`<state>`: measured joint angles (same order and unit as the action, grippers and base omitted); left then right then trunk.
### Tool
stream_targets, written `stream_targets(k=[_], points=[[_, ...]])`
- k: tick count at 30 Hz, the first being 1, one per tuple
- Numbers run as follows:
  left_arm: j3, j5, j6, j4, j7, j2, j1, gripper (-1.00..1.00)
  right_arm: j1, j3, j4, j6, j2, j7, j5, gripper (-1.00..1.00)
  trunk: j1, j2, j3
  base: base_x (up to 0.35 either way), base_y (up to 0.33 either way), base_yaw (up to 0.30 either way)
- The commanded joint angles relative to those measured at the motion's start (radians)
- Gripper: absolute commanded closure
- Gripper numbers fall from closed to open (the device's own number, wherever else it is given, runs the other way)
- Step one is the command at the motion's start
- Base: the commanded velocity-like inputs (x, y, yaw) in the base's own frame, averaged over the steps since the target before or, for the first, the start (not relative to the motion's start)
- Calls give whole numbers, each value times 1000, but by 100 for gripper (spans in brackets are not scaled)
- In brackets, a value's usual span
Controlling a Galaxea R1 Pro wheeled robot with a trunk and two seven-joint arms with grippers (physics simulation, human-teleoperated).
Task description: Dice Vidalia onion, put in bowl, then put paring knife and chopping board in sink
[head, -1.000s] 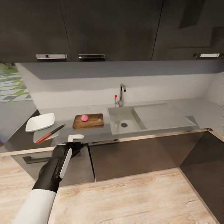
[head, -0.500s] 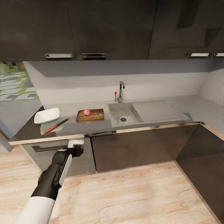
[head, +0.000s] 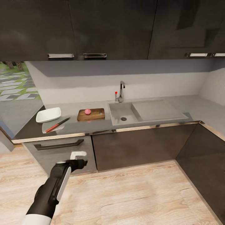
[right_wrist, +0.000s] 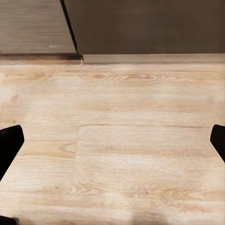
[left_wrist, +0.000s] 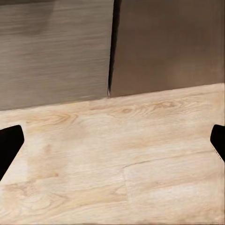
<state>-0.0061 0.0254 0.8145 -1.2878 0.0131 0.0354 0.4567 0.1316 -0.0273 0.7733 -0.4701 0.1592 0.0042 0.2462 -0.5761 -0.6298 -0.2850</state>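
The pink round onion [head: 87, 111] lies on the dark brown chopping board [head: 95, 115], which rests on the grey countertop [head: 78, 126] just left of the steel sink [head: 119, 110]. Further left stands the white bowl [head: 48, 114], and the paring knife [head: 57, 124] with its reddish handle lies in front of it. My left gripper [head: 82, 158] hangs open below the counter's edge, before the cabinet fronts and well short of the knife. In the left wrist view the left gripper [left_wrist: 112, 145] is spread wide over wood floor. My right gripper [right_wrist: 112, 145] is likewise open above the floor.
A chrome faucet [head: 121, 91] with a red knob rises behind the sink, and the drainboard [head: 156, 109] runs to its right. Dark lower cabinets [head: 131, 147] with a drawer handle [head: 59, 145] face me. The counter turns a corner at the right [head: 212, 131]. Light wood floor [head: 131, 193] lies between me and the cabinets.
The whole view has pulled back from the counter, so the camera moved. My left gripper, earlier level with the counter's front edge, now sits lower, before the drawer front.
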Motion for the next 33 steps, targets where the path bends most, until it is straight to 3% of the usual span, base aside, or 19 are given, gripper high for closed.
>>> stream_targets(k=[1,5,8,12,18,23,25,26,28,33], points=[[0,2,4,-18,-31,0,-23,-100,0,1,1,-1,0,0,4,-100,0,-1,-1,0,0,0],[0,1,-8,-48,-54,0,-72,-100,0,1,1,-1,0,0,4,-100,0,-1,-1,0,0,0],[0,-3,-78,-61,-57,0,-129,-100,0,1,1,-1,0,0,4,-100,0,-1,-1,0,0,0],[1,-5,-102,-62,-58,0,-175,-100,0,1,1,0,0,0,4,-100,0,-1,-1,0,0,0],[0,-4,-297,-58,-19,1,-316,-100,0,2,1,0,0,0,4,-100,0,-1,-1,0,0,0],[1,-4,-341,-57,1,1,-406,-100,0,2,1,0,0,0,4,-100,0,-1,-1,0,0,0],[1,-4,-390,-51,2,0,-432,-100,0,2,1,0,0,0,4,-100,0,-1,-1,0,0,0],[1,-4,-461,-39,4,0,-461,-100,0,2,1,0,0,0,4,-100,0,-1,-1,0,0,0],[1,-4,-516,-32,5,1,-491,-100,0,3,1,0,0,0,4,-100,0,-1,-1,0,0,0],[1,-3,-564,-7,3,0,-548,-100,0,3,1,0,0,0,4,-100,0,-1,-1,0,0,0]])
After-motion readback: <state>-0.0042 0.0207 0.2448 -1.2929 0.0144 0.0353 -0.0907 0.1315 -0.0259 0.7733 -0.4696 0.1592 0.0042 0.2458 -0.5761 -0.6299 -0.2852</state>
